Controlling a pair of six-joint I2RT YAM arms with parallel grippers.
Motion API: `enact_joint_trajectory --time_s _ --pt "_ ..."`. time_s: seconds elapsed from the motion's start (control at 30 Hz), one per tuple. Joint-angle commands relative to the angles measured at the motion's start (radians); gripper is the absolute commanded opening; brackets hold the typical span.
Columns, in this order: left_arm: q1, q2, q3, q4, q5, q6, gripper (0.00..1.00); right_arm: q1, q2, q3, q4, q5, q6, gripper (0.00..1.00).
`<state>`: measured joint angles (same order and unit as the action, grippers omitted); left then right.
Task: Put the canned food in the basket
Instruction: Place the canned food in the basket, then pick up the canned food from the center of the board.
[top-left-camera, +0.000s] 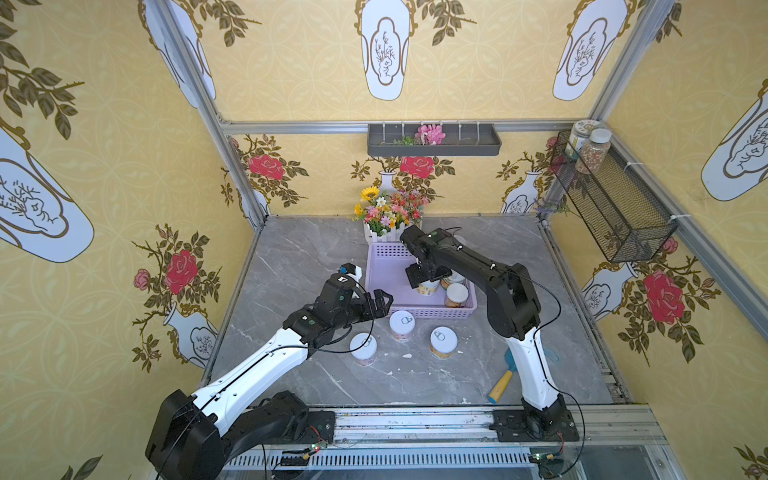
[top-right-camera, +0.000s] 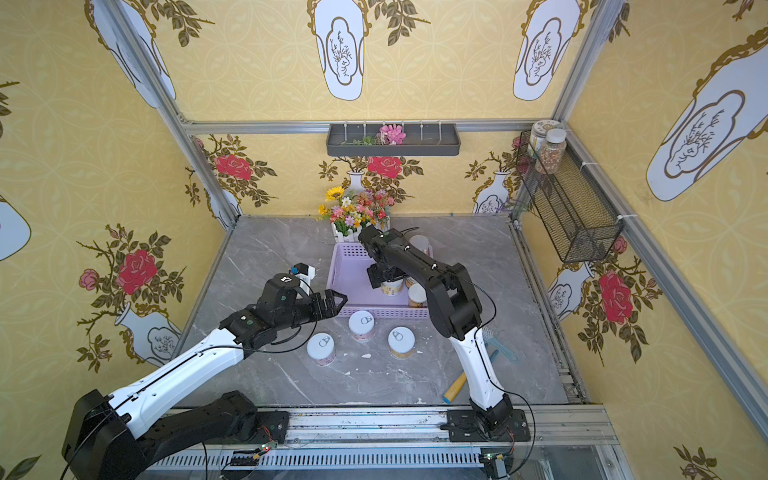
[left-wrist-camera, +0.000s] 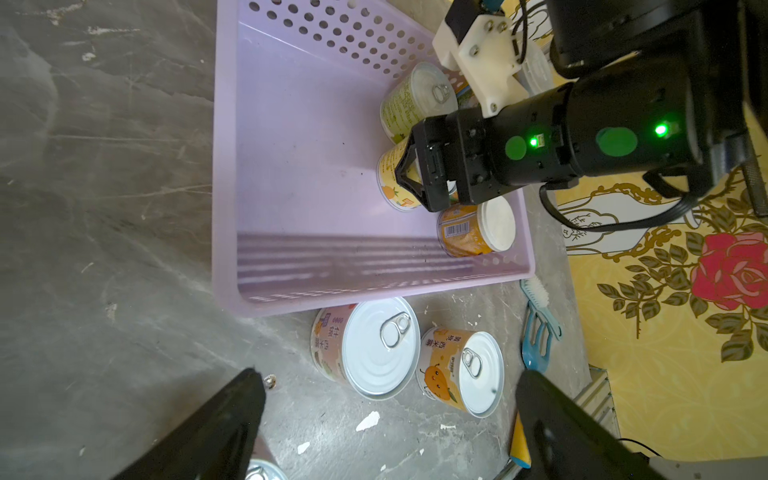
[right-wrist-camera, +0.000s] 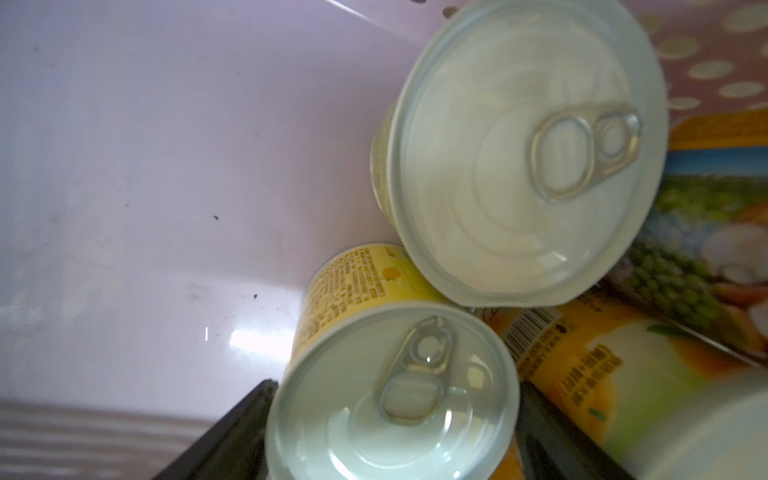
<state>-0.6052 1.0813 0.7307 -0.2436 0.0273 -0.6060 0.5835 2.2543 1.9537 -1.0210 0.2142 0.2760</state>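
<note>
Three cans stand upright on the grey table (top-left-camera: 299, 266), outside the basket (top-left-camera: 424, 312), along its 6 o'clock side: a pink-labelled can (top-left-camera: 363, 348) toward 7 o'clock, a middle can (top-left-camera: 401, 325) just beside the near wall, an orange-labelled can (top-left-camera: 443, 342) toward 5 o'clock. All three show silver pull-tab tops. Basket sits past table centre toward 12 o'clock, with a flower pot (top-left-camera: 388, 216) at its far wall. Inside it, cans crowd the 3 o'clock half. Right gripper (top-left-camera: 424, 281) points down into the basket, fingers either side of a yellow can (right-wrist-camera: 390, 395) that stands on the basket floor; cannot tell whether they press it or stand just clear. Just beside the yellow can, toward 12 o'clock, is a second pull-tab can (right-wrist-camera: 528, 145); toward 4 o'clock, a white-lidded can (left-wrist-camera: 478, 228) stands in the near corner. A taller can (top-right-camera: 419, 244) shows behind the right arm at the far 1 o'clock corner. Left gripper (top-left-camera: 382, 305) hangs at the basket's 7 o'clock corner, jaws spread wide, nothing between them. A yellow-handled tool (top-left-camera: 500, 384) lies at the table's 5 o'clock, partly behind the right arm.
</note>
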Motion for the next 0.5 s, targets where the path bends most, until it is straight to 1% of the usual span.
enact_joint_trajectory --time_s 0.0,0.1,0.3,0.37,0.47 --pt "0.001 0.003 0.002 -0.036 -0.030 0.008 1.00 -0.001 -0.029 0.012 -0.026 0.013 -0.005 0.90" --pt "0.001 0.006 0.019 -0.075 -0.075 0.020 1.00 0.003 -0.079 -0.005 -0.022 -0.018 -0.002 0.92" --pt "-0.006 0.025 0.072 -0.165 -0.083 0.062 1.00 0.022 -0.219 -0.127 0.037 -0.088 0.017 0.95" --pt "-0.042 0.039 0.091 -0.191 -0.105 0.062 1.00 0.038 -0.281 -0.191 0.066 -0.095 0.027 0.96" --pt "-0.129 0.062 0.113 -0.221 -0.149 0.063 1.00 0.069 -0.372 -0.283 0.085 -0.092 0.048 0.96"
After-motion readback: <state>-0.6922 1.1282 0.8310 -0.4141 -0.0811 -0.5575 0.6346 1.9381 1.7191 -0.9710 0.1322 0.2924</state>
